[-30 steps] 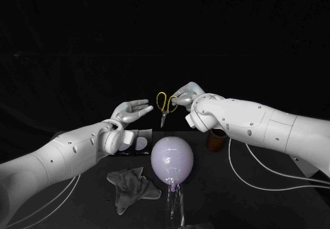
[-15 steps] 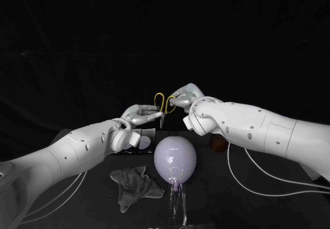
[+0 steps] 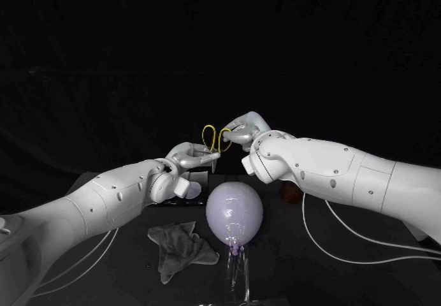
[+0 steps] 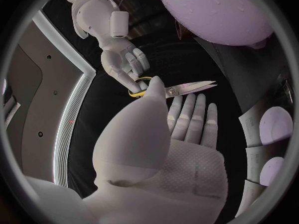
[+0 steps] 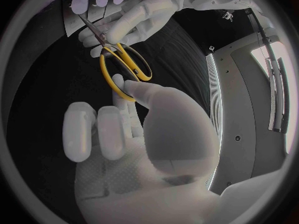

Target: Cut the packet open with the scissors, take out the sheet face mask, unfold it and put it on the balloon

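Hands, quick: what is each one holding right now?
Left hand: still closing around the scissors near the pivot.
Right hand: holding the scissors by the yellow handles.

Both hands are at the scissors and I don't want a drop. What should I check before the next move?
1. Scissors gripped: ok. Right hand is at the yellow handles, left hand still closing near the pivot.
2. Right fingers threaded through the loops: cannot tell.
3. Blades off the balloon: ok, a gap shows in the head view.
4. Packet ready for cutting: not ok, it lies on the table, in neither hand.
5. Balloon upright: ok.
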Motion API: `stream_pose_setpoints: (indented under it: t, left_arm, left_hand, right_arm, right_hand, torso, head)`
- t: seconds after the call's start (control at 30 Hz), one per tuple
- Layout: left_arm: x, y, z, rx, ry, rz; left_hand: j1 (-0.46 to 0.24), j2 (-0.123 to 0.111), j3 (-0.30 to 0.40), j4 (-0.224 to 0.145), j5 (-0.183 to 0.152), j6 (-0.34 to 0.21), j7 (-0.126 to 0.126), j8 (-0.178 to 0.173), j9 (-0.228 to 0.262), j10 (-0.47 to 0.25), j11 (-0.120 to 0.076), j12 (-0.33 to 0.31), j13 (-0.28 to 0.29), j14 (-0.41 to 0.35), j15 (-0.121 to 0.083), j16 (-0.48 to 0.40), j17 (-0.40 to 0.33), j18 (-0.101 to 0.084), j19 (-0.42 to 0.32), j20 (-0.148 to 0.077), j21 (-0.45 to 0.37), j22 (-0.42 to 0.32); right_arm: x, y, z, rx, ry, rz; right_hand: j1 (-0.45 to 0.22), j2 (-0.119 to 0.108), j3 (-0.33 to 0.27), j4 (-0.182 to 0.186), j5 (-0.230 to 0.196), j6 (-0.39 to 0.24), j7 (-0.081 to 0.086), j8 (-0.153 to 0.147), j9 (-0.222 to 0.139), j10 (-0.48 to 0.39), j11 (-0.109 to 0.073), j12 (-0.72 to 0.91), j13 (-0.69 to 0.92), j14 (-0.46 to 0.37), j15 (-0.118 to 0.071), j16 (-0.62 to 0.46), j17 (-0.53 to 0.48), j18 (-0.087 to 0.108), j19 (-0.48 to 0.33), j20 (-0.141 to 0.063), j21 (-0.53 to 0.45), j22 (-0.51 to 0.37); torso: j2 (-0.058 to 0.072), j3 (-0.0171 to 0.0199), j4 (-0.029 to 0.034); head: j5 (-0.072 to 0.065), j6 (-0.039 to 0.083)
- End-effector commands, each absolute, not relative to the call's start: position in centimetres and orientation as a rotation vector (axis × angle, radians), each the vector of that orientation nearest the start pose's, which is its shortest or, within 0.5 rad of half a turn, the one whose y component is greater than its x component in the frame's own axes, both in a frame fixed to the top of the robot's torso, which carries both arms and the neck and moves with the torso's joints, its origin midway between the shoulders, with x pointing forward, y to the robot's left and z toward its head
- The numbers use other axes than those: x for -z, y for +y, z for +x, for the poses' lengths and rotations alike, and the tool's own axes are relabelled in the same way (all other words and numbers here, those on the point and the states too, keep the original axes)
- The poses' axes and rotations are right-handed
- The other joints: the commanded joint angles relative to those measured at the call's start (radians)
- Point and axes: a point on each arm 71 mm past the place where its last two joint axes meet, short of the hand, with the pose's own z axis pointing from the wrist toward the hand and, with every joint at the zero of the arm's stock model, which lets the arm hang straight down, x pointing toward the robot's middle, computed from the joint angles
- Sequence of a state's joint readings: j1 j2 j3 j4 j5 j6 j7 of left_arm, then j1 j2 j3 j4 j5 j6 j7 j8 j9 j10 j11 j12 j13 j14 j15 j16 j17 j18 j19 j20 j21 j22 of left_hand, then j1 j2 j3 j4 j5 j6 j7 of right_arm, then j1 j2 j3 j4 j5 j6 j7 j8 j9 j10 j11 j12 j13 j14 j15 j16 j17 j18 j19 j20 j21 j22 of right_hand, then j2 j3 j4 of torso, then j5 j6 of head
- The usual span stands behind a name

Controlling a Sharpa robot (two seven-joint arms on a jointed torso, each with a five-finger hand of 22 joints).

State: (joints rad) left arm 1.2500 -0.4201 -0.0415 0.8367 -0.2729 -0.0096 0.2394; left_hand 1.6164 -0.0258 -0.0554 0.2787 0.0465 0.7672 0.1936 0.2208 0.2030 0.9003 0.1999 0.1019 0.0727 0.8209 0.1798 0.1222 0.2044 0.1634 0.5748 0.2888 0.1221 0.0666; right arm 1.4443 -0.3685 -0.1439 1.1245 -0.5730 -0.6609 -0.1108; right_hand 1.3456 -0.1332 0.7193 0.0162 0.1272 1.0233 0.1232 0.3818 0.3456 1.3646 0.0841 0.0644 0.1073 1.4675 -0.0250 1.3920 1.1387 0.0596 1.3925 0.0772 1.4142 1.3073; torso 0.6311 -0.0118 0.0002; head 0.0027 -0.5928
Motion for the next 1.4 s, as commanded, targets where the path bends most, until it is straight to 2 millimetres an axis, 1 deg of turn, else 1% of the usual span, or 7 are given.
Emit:
stream_pose_setpoints:
  t: [0.03, 0.17, 0.33, 0.37, 0.53, 1.17, 1.4]
  left_arm:
    - [19.1, 17.1, 59.5, 1.417, 1.655, -0.861]
    - [19.0, 17.3, 59.6, 1.416, 1.634, -0.872]
    - [18.9, 17.5, 59.6, 1.419, 1.612, -0.88]
    - [18.9, 17.6, 59.6, 1.42, 1.61, -0.88]
    - [18.8, 17.7, 59.7, 1.418, 1.596, -0.881]
    - [18.7, 17.0, 59.4, 1.452, 1.585, -0.89]
    - [18.8, 17.0, 59.3, 1.452, 1.609, -0.929]
  left_hand:
    - [0.024, 0.028, 0.011, 0.001, 0.002, 0.042, 0.001, 0.02, 0.009, 0.055, -0.003, 0.016, 0.002, 0.063, -0.008, 0.03, 0.014, 0.02, 0.1, -0.001, 0.033, 0.013]
    - [0.043, 0.048, 0.022, 0.004, 0.002, 0.062, -0.008, 0.028, 0.012, 0.082, -0.011, 0.018, 0.0, 0.08, -0.013, 0.037, 0.018, 0.021, 0.113, -0.003, 0.037, 0.013]
    - [0.098, 0.109, 0.077, 0.0, 0.002, 0.104, -0.018, 0.045, 0.017, 0.126, -0.028, 0.021, -0.004, 0.099, -0.024, 0.044, 0.023, 0.023, 0.118, -0.007, 0.037, 0.01]
    - [0.128, 0.138, 0.115, -0.002, 0.003, 0.134, -0.022, 0.062, 0.025, 0.162, -0.044, 0.027, -0.004, 0.125, -0.035, 0.056, 0.029, 0.025, 0.125, -0.012, 0.04, 0.01]
    - [0.153, 0.14, 0.173, 0.004, 0.002, 0.17, -0.043, 0.09, 0.042, 0.225, -0.06, 0.025, -0.007, 0.156, -0.048, 0.066, 0.039, 0.025, 0.138, -0.02, 0.045, 0.009]
    - [0.057, 0.027, 0.458, 0.004, 0.002, 0.162, -0.06, 0.169, 0.153, 0.306, -0.083, -0.038, -0.008, 0.171, -0.053, 0.037, 0.063, 0.024, 0.135, -0.024, 0.032, 0.003]
    - [-0.02, -0.028, 0.502, 0.012, 0.0, 0.091, -0.009, 0.147, 0.168, 0.235, -0.048, -0.045, -0.013, 0.157, -0.039, 0.021, 0.069, 0.023, 0.145, -0.018, 0.034, 0.004]
  right_arm:
    - [10.1, -8.9, 57.4, -0.932, 1.441, 0.647]
    - [10.2, -9.0, 57.4, -0.933, 1.444, 0.652]
    - [10.2, -9.1, 57.4, -0.929, 1.445, 0.656]
    - [10.2, -9.1, 57.4, -0.928, 1.445, 0.657]
    - [10.2, -9.2, 57.5, -0.923, 1.447, 0.659]
    - [11.3, -8.8, 57.6, -0.919, 1.458, 0.695]
    - [11.4, -9.0, 57.5, -0.927, 1.42, 0.721]
  right_hand:
    - [-0.004, 0.009, 0.042, -0.039, 0.007, 0.001, -0.005, 0.002, 0.001, 0.052, -0.043, 0.001, 0.002, 0.026, -0.007, -0.003, 0.001, 0.002, -0.001, -0.001, 0.0, 0.016]
    - [-0.005, 0.01, 0.044, -0.041, 0.008, 0.0, -0.005, 0.001, 0.001, 0.051, -0.043, 0.001, 0.002, 0.026, -0.007, -0.004, -0.001, 0.002, -0.001, -0.001, 0.0, 0.016]
    - [-0.006, 0.01, 0.045, -0.042, 0.008, 0.0, -0.004, 0.001, 0.001, 0.05, -0.043, 0.001, 0.002, 0.026, -0.007, -0.004, -0.001, 0.003, -0.002, -0.001, -0.001, 0.015]
    - [-0.006, 0.01, 0.045, -0.042, 0.008, 0.0, -0.004, 0.001, 0.001, 0.05, -0.043, 0.001, 0.002, 0.026, -0.007, -0.004, -0.001, 0.003, -0.002, -0.001, -0.001, 0.015]
    - [-0.006, 0.01, 0.045, -0.042, 0.008, 0.0, -0.004, 0.001, 0.001, 0.05, -0.043, 0.001, 0.002, 0.026, -0.007, -0.004, -0.001, 0.003, -0.002, -0.001, -0.001, 0.015]
    - [-0.019, 0.016, 0.049, -0.049, -0.004, -0.005, -0.002, 0.001, 0.006, 0.045, -0.041, 0.0, 0.002, 0.026, -0.005, -0.005, -0.003, 0.004, -0.005, 0.001, -0.004, 0.012]
    - [-0.021, 0.018, 0.05, -0.052, -0.008, -0.004, -0.003, 0.001, 0.007, 0.047, -0.041, 0.001, 0.003, 0.027, -0.005, -0.002, 0.001, 0.002, -0.001, 0.001, -0.001, 0.018]
  torso:
    - [0.0, 0.0002, 0.0009]
    - [0.0, 0.0005, -0.0002]
    - [0.0, 0.0006, 0.0006]
    - [0.0, 0.0007, 0.0006]
    - [0.0, 0.0005, 0.0]
    - [0.001, 0.002, 0.0004]
    - [0.0, 0.0016, -0.0002]
  head:
    - [0.002, -0.001]
    - [0.003, -0.003]
    - [-0.001, -0.004]
    - [-0.001, -0.004]
    - [-0.003, -0.004]
    - [0.001, -0.007]
    - [0.0, -0.011]
